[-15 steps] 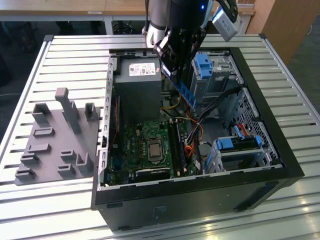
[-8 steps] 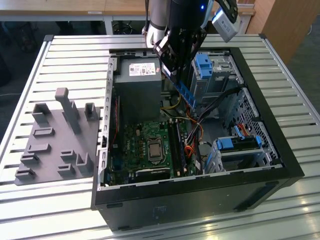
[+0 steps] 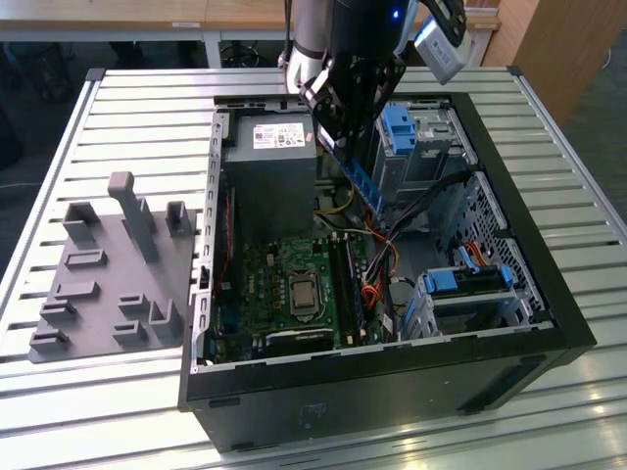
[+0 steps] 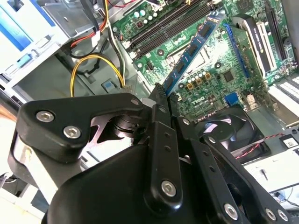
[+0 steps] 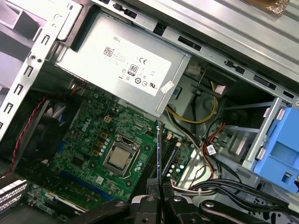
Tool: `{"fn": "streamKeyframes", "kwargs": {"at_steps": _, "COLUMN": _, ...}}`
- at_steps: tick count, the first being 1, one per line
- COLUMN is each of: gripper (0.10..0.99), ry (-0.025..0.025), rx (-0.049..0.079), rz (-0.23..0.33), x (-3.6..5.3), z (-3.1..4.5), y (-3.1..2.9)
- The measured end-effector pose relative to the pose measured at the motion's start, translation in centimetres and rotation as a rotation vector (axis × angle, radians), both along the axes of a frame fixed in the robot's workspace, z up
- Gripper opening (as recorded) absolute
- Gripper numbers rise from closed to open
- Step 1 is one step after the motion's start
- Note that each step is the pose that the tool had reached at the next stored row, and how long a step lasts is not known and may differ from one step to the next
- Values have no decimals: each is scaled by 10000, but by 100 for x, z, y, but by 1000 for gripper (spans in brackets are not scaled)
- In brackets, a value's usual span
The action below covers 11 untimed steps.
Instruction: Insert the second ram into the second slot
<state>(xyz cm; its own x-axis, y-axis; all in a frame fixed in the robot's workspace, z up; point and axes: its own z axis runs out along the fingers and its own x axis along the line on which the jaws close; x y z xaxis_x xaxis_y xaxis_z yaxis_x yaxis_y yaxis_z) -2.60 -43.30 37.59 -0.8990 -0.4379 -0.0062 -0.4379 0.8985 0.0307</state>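
Not much in here is legible, tbh. The grey metal power supply box (image 5: pixel 93 51) wears a white sticker (image 5: pixel 135 70) with a barcode, lines of tiny print and a few round approval marks. In the exterior view that sticker is just a white patch with a red bit. The green motherboard (image 5: pixel 88 140) has a white maker's logo printed near the processor socket (image 5: pixel 120 157), seen in both wrist views. The thin flat blue ram stick (image 4: pixel 194 46) has a pale label at its far end, too small to read.

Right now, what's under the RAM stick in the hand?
The second ram, held by the hand, hangs above the green motherboard; its dark memory slots lie alongside. The stick covers part of the board.
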Motion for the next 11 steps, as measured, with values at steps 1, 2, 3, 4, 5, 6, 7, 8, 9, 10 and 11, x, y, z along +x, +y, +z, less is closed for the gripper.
{"fn": "streamKeyframes", "kwargs": {"at_steps": 1, "gripper": 137, "ry": 0, "rx": 0, "rz": -29, "x": 0, "z": 0, "y": 0}}
{"fn": "streamKeyframes", "kwargs": {"at_steps": 2, "gripper": 137, "ry": 0, "rx": -1, "rz": -59, "x": 0, "z": 0, "y": 0}}
{"fn": "streamKeyframes", "kwargs": {"at_steps": 3, "gripper": 137, "ry": 0, "rx": 0, "rz": -89, "x": 0, "z": 0, "y": 0}}
{"fn": "streamKeyframes", "kwargs": {"at_steps": 4, "gripper": 137, "ry": 0, "rx": 0, "rz": -119, "x": 0, "z": 0, "y": 0}}
{"fn": "streamKeyframes", "kwargs": {"at_steps": 5, "gripper": 137, "ry": 0, "rx": 0, "rz": -148, "x": 0, "z": 0, "y": 0}}
{"fn": "streamKeyframes", "kwargs": {"at_steps": 6, "gripper": 137, "ry": 0, "rx": -1, "rz": -177, "x": -1, "z": 0, "y": 0}}
{"fn": "streamKeyframes", "kwargs": {"at_steps": 7, "gripper": 137, "ry": 0, "rx": -1, "rz": -212, "x": -1, "z": 0, "y": 0}}
{"fn": "streamKeyframes", "kwargs": {"at_steps": 8, "gripper": 137, "ry": 0, "rx": -1, "rz": -259, "x": -1, "z": 0, "y": 0}}
{"fn": "streamKeyframes", "kwargs": {"at_steps": 9, "gripper": 137, "ry": 0, "rx": -1, "rz": -318, "x": -1, "z": 0, "y": 0}}
{"fn": "streamKeyframes", "kwargs": {"at_steps": 10, "gripper": 137, "ry": 0, "rx": 0, "rz": -393, "x": -1, "z": -1, "y": 0}}
{"fn": "streamKeyframes", "kwargs": {"at_steps": 11, "gripper": 137, "ry": 0, "rx": 1, "rz": -478, "x": -1, "z": -1, "y": 0}}
